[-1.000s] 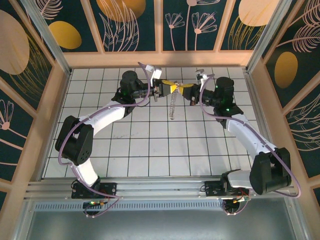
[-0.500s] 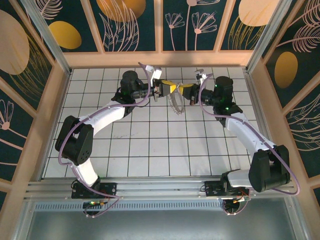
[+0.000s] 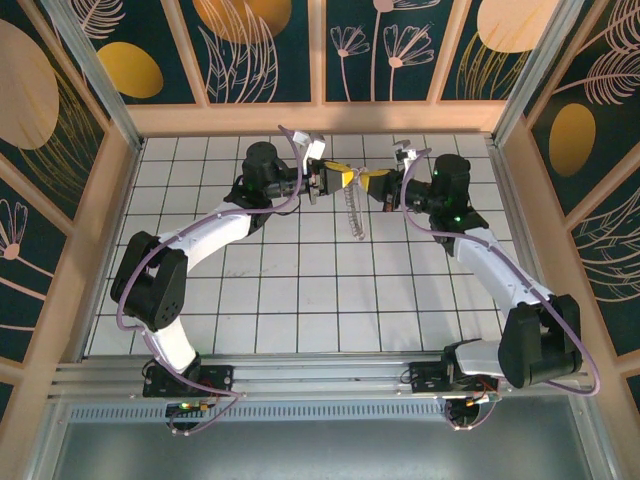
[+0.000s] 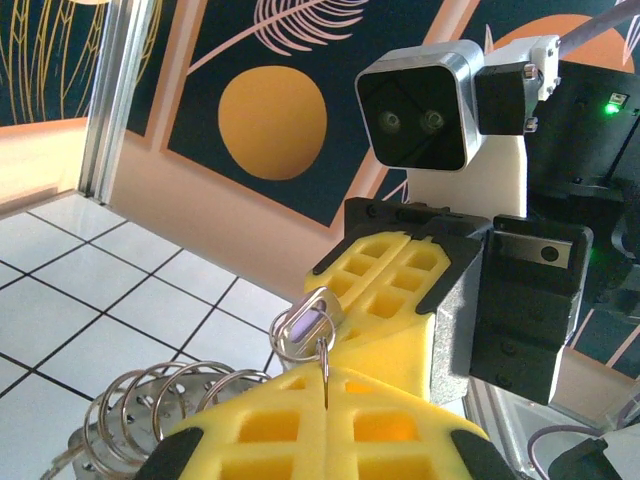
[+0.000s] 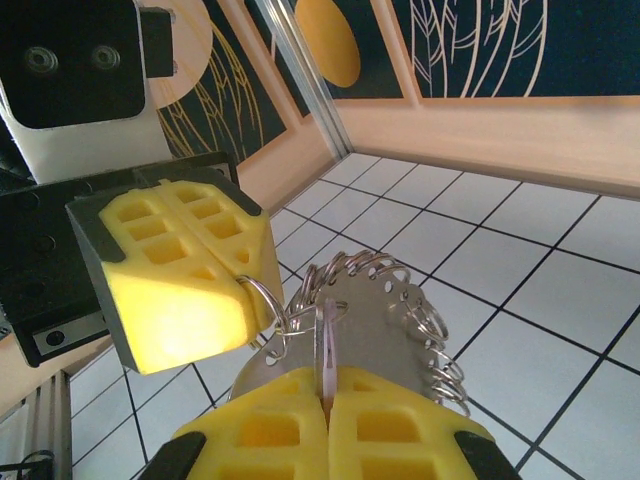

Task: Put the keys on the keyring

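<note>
Because a key has to be threaded onto wire, both things are held clear of the tiled table, at its far middle. On the left, the left gripper is clamped fully shut on one coil of the keyring, the other loops dangling free. Just right of it, a thin mauve sliver, judged to be the key, is pinched edge-on in the closed right gripper, tip to tip for threading

The keyring hanging under the left gripper now slants away toward the right arm's side; a second ago it dropped straight down. The right gripper sits slightly lower beside the left gripper than before.
</note>
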Motion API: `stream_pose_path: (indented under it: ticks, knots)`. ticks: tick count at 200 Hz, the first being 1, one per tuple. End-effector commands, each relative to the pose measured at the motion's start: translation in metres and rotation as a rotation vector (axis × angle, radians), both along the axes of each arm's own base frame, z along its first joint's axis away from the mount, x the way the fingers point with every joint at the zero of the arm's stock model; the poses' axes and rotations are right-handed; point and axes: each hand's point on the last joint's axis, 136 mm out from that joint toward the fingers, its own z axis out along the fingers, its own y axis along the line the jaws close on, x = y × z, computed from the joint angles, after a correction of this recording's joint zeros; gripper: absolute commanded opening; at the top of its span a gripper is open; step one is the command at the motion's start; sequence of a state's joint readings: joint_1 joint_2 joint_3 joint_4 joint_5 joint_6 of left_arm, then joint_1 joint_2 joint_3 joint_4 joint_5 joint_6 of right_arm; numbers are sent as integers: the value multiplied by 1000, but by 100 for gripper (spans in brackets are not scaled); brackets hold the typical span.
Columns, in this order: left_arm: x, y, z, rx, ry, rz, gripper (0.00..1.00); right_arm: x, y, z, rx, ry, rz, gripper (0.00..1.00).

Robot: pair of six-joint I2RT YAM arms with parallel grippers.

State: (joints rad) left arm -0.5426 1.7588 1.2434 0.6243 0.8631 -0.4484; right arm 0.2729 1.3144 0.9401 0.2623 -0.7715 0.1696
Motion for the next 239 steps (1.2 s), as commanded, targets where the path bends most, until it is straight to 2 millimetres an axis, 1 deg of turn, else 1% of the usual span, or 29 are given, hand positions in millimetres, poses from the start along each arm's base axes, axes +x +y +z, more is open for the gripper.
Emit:
stream_pose_path:
  ticks: [1, 42, 56, 79, 120, 125, 135, 152, 163, 170, 171, 173, 177, 192, 230, 239]
  knots:
    - [-10, -4, 25, -37, -78, -49, 0, 8, 5, 16, 11, -46, -13, 0]
    - [-11, -6, 22, -28, -73, -57, 0, 12, 2, 17, -1, -49, -42, 0]
    - [-12, -6, 21, -27, -73, -58, 0, 16, -5, 15, -10, -45, -83, 0]
    - [-12, -5, 19, -26, -68, -54, 0, 20, -19, 21, 17, -38, -134, 0]
    - [-10, -3, 20, -34, -59, -26, 0, 20, -20, 23, 18, -22, -136, 0]
    - [-10, -2, 21, -37, -58, -20, 5, 20, -20, 23, 17, -19, -138, 0]
    - [-8, -1, 23, -45, -54, -2, 20, 21, -20, 23, 15, -17, -141, 0]
    - [-7, 2, 27, -67, -47, 20, 35, 24, -20, 21, 5, -5, -142, 0]
    - [-5, 4, 26, -73, -34, 37, 44, 26, -20, 19, 2, 3, -143, 0]
    - [-4, 4, 24, -78, -27, 48, 47, 27, -20, 17, -3, 8, -144, 0]
    - [-6, 6, 30, -85, -38, 50, 47, 28, -20, 17, -4, 9, -144, 0]
    - [-8, 8, 36, -95, -45, 54, 48, 28, -19, 16, -6, 11, -144, 0]
    - [-8, 9, 38, -99, -46, 63, 48, 29, -20, 14, -7, 15, -147, 0]
    - [-6, 15, 40, -113, -36, 101, 55, 33, -20, 10, -15, 23, -151, 0]
    - [8, 37, 45, -138, -6, 261, 61, 46, -15, -9, -29, 67, -143, 0]
    - [10, 43, 45, -143, 1, 298, 65, 51, -14, -14, -31, 78, -141, 0]
